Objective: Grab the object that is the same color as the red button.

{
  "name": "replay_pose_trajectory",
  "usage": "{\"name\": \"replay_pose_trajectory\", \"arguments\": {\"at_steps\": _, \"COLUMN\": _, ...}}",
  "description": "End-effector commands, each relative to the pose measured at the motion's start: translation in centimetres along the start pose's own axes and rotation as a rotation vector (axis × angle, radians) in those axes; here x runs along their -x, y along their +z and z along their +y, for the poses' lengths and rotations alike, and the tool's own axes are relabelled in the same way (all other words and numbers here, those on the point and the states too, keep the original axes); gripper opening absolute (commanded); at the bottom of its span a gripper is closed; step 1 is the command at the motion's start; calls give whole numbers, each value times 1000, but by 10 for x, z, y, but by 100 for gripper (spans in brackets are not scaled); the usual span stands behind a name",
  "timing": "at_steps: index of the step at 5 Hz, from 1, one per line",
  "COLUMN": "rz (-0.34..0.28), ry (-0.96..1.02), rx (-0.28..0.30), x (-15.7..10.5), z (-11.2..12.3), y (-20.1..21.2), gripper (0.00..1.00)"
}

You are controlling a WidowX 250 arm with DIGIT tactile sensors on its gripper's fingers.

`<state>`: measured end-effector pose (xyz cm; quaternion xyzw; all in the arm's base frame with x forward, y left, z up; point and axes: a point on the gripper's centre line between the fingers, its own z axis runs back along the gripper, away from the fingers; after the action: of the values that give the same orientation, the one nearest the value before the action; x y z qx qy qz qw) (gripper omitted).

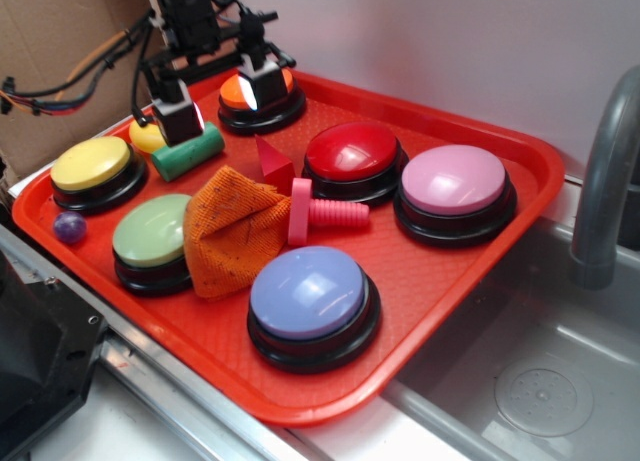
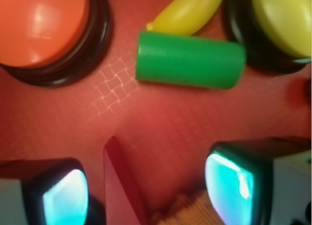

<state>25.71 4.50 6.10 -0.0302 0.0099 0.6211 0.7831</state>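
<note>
Exterior view: the robot arm reaches straight down at the back of the red tray point(image 1: 470, 241), its gripper point(image 1: 215, 101) spread wide and empty above the tray floor, between the orange button point(image 1: 258, 93) and green cylinder point(image 1: 187, 151). Just ahead, the small red block point(image 1: 272, 163) stands beside the red button point(image 1: 352, 151), touching the orange cloth point(image 1: 235, 229).

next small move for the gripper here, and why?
Probably shift the gripper toward the red block before descending. In the wrist view the open fingers have bare tray between them, and the block pokes in at the bottom edge, off-centre, right beside the orange cloth, so the jaws aren't yet around it.
</note>
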Motion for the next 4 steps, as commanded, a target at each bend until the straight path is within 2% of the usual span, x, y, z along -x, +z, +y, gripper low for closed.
{"name": "replay_pose_trajectory", "arguments": {"at_steps": 1, "rz": -5, "ry": -17, "rx": 23, "x": -1, "z": -5, "y": -20, "gripper": 100}}
{"name": "replay_pose_trajectory", "arguments": {"at_steps": 2, "rz": 18, "ry": -20, "rx": 22, "x": 1, "z": -6, "y": -28, "gripper": 100}}
{"name": "replay_pose_trajectory", "arguments": {"at_steps": 3, "rz": 9, "ry": -16, "rx": 19, "x": 0, "z": -6, "y": -28, "gripper": 36}}
{"name": "replay_pose_trajectory", "arguments": {"at_steps": 4, "rz": 8, "ry": -6, "rx": 24, "x": 3, "z": -6, "y": -30, "gripper": 0}}
